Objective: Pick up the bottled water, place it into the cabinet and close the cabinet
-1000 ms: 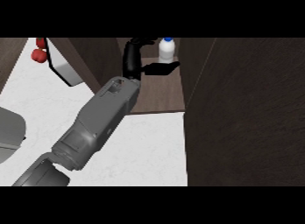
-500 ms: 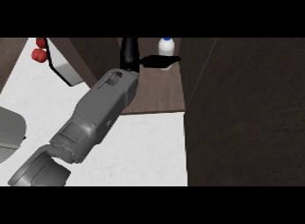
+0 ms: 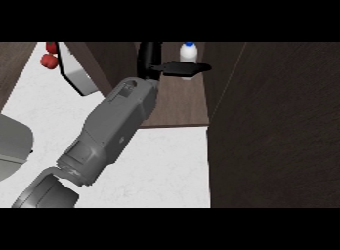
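Placing step: left robot hand [image 3: 174, 68] empty beside bottle [image 3: 189, 50], which is upright at 12 o'clock, deep inside cabinet [image 3: 177, 110]. Whether base touches shelf: cannot tell. To finish well, back out toward 7 o'clock along the forearm line. Tight at 3 o'clock, with cabinet wall just beside bottle and dark panel [image 3: 281, 127], likely the open door, beyond. Open room at 6 o'clock over desk [image 3: 165, 161].
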